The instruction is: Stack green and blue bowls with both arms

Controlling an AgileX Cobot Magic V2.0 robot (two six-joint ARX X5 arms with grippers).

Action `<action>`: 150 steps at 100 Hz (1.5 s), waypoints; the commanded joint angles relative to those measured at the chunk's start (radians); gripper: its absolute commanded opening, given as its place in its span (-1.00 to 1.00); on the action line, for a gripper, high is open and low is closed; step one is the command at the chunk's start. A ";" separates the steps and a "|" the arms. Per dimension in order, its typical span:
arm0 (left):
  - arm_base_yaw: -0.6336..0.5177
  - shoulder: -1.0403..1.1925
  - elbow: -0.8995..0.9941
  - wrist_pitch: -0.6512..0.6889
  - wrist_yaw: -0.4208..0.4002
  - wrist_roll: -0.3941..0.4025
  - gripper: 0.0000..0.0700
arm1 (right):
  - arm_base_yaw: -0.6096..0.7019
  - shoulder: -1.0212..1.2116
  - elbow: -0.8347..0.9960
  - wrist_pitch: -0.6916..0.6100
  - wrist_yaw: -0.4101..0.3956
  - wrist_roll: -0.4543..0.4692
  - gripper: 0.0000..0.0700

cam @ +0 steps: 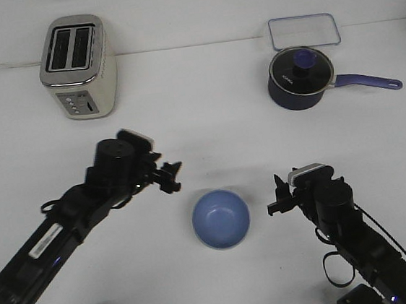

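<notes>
1. Only 1 bowl is visible: a small round glossy periwinkle-blue bowl [221, 219], upright on the white tabletop [208, 133] at centre, slightly toward 6 o'clock. No pale green bowl can be seen; whether it sits nested beneath the blue one cannot be told from this view.
2. The left end effector [171, 176] hangs at 10 o'clock of the blue bowl, near it but apart, holding nothing; its fingers are parted wide.
3. The right end effector [280, 193] sits at 3 o'clock of the blue bowl, near but not touching, empty. Its fingers are parted.
4. Risk: the bowl's glossy, curved wall is likely to slip in a thin pinch; a grip on the rim alone could tip it or drop it.
5. Risk: both arms converge on 1 small object. If both close in together, the end effectors could collide or shove the bowl across the tabletop.
6. Risk: if a green bowl is nested below, lifting the blue one may drag it along.
7. Bystanders stand well clear: a cream and chrome 2-slot toaster [78, 67] at 11 o'clock, a dark navy lidded saucepan with a purple handle [300, 78] and a clear rectangular lid [304, 31] at 1 o'clock.
8. Writing: small pale lettering on the saucepan wall and a white label on the left arm, both unreadable.
</notes>
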 commanded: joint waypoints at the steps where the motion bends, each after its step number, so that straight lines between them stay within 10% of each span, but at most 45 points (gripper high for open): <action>1: 0.035 -0.037 0.014 0.010 -0.053 0.055 0.11 | 0.005 -0.021 0.002 0.015 0.004 -0.018 -0.05; 16: 0.187 -0.152 0.002 -0.003 -0.074 0.084 0.00 | 0.005 -0.123 0.002 -0.005 0.013 -0.036 -0.35; 26: 0.284 -0.249 -0.101 0.044 -0.074 0.092 -0.58 | 0.005 -0.219 -0.008 -0.053 0.061 -0.038 -0.97; 33: 0.340 -0.346 -0.237 0.142 -0.074 0.095 -1.00 | 0.005 -0.296 -0.042 -0.055 0.079 -0.040 -1.00; 62: 0.481 -0.712 -0.851 0.732 -0.086 0.090 -0.97 | 0.005 -0.554 -0.210 0.084 0.147 -0.036 -1.00; 150: 0.497 -0.752 -0.873 0.721 -0.085 0.047 -0.96 | 0.005 -0.560 -0.209 0.079 0.188 -0.039 -1.00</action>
